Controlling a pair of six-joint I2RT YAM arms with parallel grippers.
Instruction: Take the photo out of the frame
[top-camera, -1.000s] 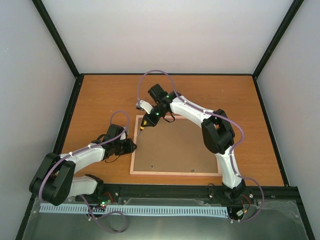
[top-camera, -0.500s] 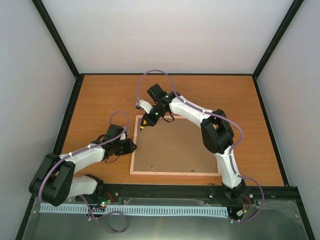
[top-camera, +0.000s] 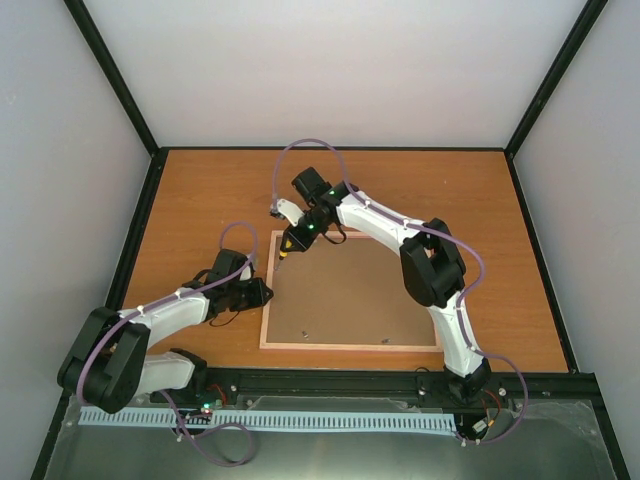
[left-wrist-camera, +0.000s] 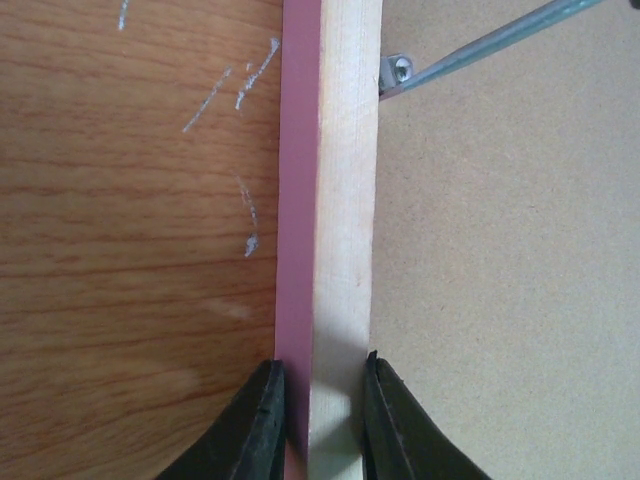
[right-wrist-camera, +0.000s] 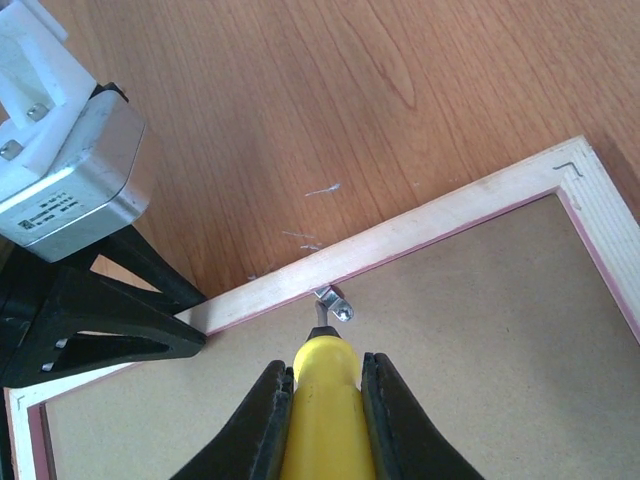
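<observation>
Top external view: frame (top-camera: 350, 346) lies face-down on the tabletop (top-camera: 200, 200), same spot as before. Its left rail is clamped by the left pincer (left-wrist-camera: 320, 375). The right pincer (right-wrist-camera: 325, 365) grips a yellow screwdriver (right-wrist-camera: 322, 420) at the left-rail clip (right-wrist-camera: 333, 300) and has barely shifted.

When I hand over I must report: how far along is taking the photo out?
Done: the frame lies face down, left fingers clamping its rail. In hand: right fingers hold a yellow screwdriver at a metal clip. Left: the backing board is not yet out; the photo is hidden.
</observation>
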